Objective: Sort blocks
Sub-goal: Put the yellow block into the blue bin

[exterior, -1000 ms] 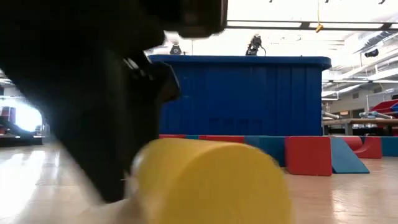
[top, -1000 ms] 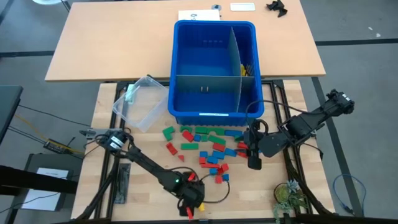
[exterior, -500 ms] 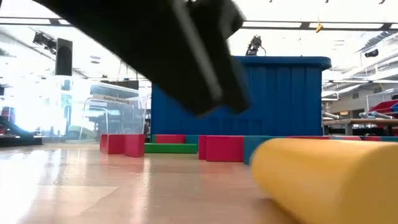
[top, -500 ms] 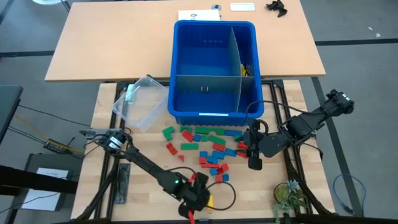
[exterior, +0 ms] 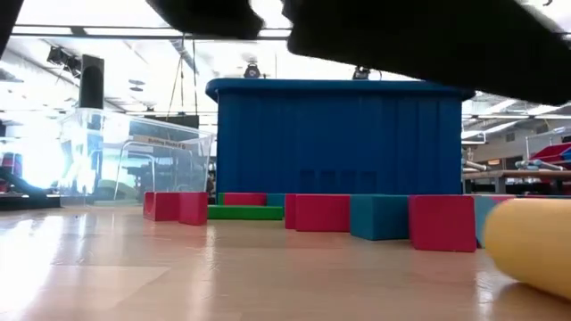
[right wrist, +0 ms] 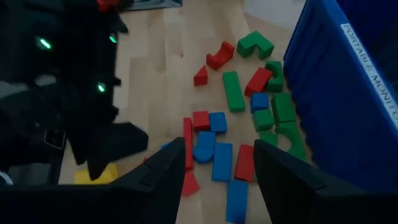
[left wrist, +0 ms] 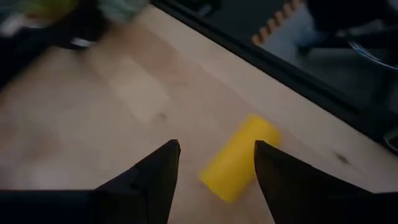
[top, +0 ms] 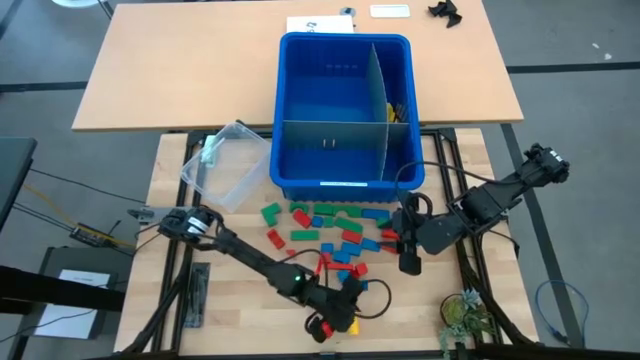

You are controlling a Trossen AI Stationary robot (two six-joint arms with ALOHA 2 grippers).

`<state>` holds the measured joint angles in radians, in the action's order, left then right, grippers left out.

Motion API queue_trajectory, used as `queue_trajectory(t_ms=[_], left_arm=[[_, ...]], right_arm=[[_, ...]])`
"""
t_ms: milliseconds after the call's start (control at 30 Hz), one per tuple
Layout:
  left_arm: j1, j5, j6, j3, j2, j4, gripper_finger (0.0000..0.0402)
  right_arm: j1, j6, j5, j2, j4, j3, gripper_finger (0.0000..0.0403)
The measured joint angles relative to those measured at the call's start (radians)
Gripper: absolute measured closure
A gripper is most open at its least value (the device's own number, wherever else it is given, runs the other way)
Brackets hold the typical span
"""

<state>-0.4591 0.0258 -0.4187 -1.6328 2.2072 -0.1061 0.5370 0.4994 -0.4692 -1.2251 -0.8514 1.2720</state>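
left fingers (left wrist: 214, 163) apart | yellow block (left wrist: 239, 157) between, untouched

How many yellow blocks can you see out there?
1 for certain: a yellow cylinder lying on the wooden table just ahead of the left arm's open pincer. Something yellowish in the blue bin's back right compartment might be more, and others could be hidden.

- A light wooden table (top: 170, 190) fills the frame's lower centre.
- A blue bin (top: 345, 110) straddles its upper edge.
- A clear tub (top: 226, 165) lies upper left.
- Blocks (top: 335, 235) scatter centrally.
- A yellow cylinder (left wrist: 239, 158), seemingly loose, lies near the bottom edge.
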Motion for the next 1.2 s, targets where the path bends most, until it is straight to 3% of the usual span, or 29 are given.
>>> queue_trajectory(t_ms=[133, 300, 533, 700, 933, 1200], left_arm=[[0.017, -0.107, -0.022, 0.001, 0.041, 0.042, 0.0184], [0.03, -0.149, -0.024, 0.001, 0.092, 0.092, 0.0184], [0.078, -0.074, -0.002, 0.001, 0.092, 0.069, 0.0184], [0.067, -0.018, 0.092, -0.013, 0.069, 0.02, 0.0184], [0.03, 0.088, 0.218, -0.133, 0.056, -0.225, 0.0184], [-0.011, 0.188, 0.324, -0.279, 0.055, -0.455, 0.0184]], right_arm=[[0.012, 0.035, 0.001, 0.0, 0.0, 0.0, 0.0213], [0.02, 0.077, 0.001, -0.001, -0.001, 0.0, 0.0217], [0.049, 0.109, 0.002, -0.001, 0.001, 0.0, 0.0216], [0.174, 0.158, 0.048, -0.02, 0.033, 0.0, 0.022], [0.377, 0.293, 0.088, -0.262, 0.127, 0.0, 0.0229], [0.409, 0.398, 0.269, -0.52, 0.226, 0.0, 0.0235]])
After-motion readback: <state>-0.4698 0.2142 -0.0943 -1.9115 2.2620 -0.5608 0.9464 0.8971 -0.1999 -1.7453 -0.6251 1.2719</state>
